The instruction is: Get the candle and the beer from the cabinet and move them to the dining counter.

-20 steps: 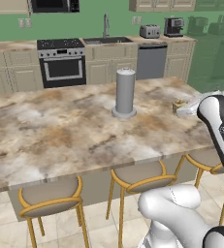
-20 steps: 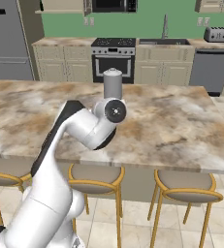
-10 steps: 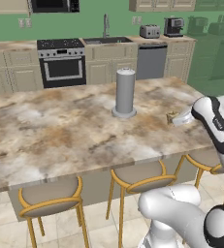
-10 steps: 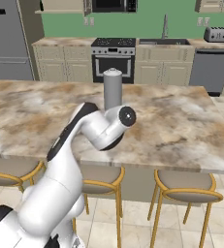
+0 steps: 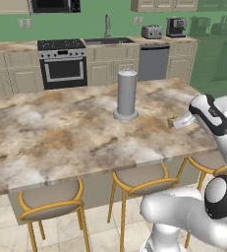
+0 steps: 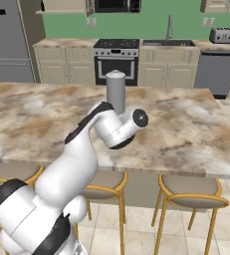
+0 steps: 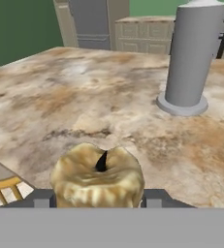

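While the gripper (image 7: 99, 201) clasps the candle (image 7: 98, 178) by its sides just above the dining counter (image 7: 60, 111), the squat waxy stub looks light but soft, best squeezed gently low down; farther off stands a grey cylinder (image 7: 192, 53).

- In the hand view the candle (image 7: 98, 177) loses its lower part behind the bottom band, so whether it touches the surface (image 7: 60, 101) cannot be told.
- The hand's fingers (image 7: 154, 197) show as dark slivers beside the candle; contact is unclear.
- In the left base view the candle (image 5: 173, 121) is small but can be made out.
- In the right base view the arm (image 6: 94, 144) hides part of the grey cylinder (image 6: 116, 87).
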